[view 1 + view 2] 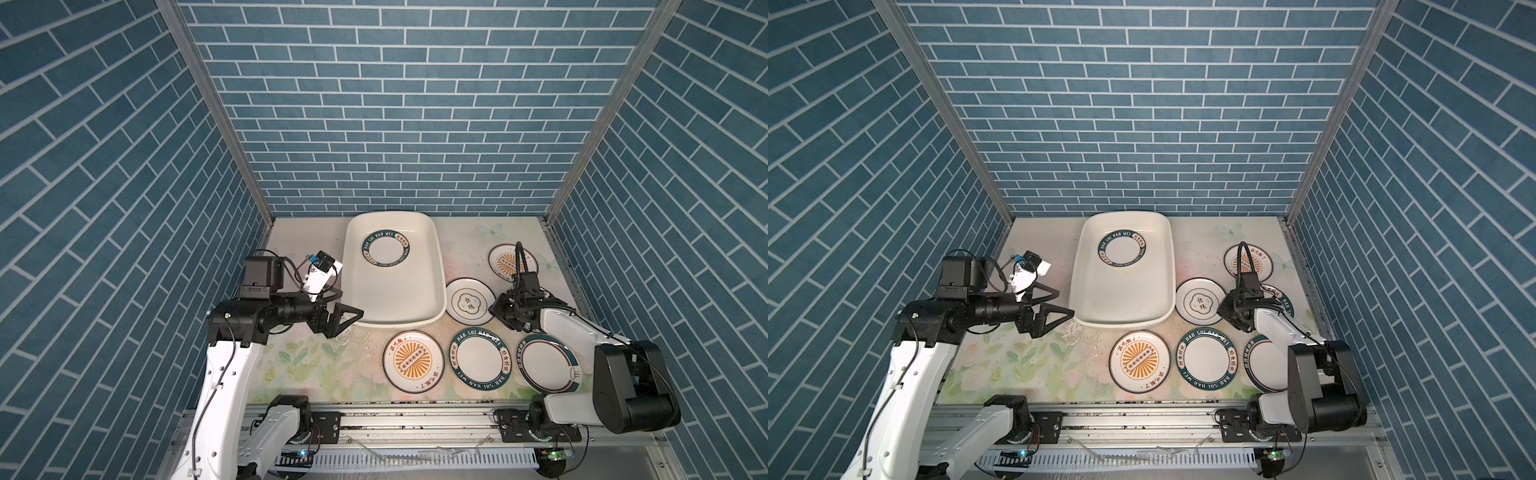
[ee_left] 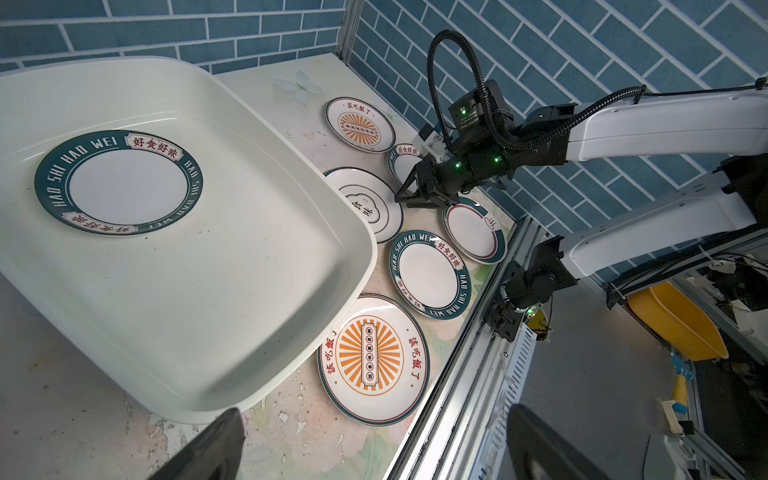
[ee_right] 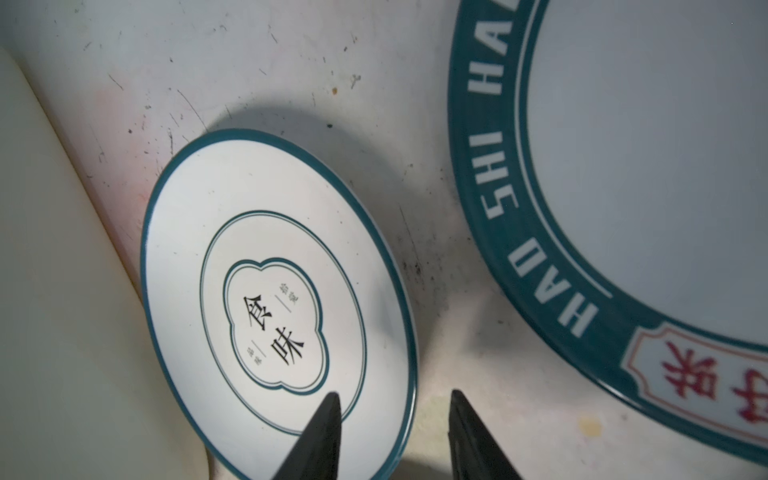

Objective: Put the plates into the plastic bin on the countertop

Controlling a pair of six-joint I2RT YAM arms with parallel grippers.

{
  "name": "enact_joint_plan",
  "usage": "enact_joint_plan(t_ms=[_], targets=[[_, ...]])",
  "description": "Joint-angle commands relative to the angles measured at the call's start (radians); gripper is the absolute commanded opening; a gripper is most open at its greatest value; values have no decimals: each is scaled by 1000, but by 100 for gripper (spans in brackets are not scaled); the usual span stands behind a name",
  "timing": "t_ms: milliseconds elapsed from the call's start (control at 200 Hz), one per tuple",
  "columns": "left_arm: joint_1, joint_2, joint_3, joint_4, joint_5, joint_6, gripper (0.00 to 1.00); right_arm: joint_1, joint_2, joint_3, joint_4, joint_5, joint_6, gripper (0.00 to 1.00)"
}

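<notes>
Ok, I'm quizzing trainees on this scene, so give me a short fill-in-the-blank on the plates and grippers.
1. The bin holds ___ plate.
2. ___ sunburst plates lie on the countertop.
3. The right gripper straddles the rim of the cloud plate, which lies beside the ___.
4. The left gripper is open and holds ___.

Missing words: one; two; bin; nothing.

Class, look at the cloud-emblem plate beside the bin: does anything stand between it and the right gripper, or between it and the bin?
Nothing visible does. The right gripper straddles the rim of the cloud-emblem plate, and the plate lies beside the plastic bin; only the bin's own wall must be cleared.
</notes>
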Motion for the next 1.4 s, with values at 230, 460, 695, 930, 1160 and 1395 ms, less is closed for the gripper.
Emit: enact_joint_plan(t_ms=[230, 460, 695, 930, 1160, 1395], targets=[[-5, -13, -12, 22, -8, -16, 100, -7, 61, -23, 87, -53, 29, 41], [-5, -13, -9, 38, -4, -34, 100, -9, 77, -32, 98, -56, 27, 38], [-5, -9, -7, 34, 0, -33, 100, -13, 79, -68, 172, -75, 63, 36], [-5, -17, -4, 33, -6, -34, 99, -18, 91, -77, 207, -94, 78, 32], [-5, -25, 0, 29, -10, -36, 100, -24, 82, -92, 229, -103, 92, 27], [-5, -28, -2, 34, -8, -42, 100, -34, 78, -112, 262, -121, 111, 26]])
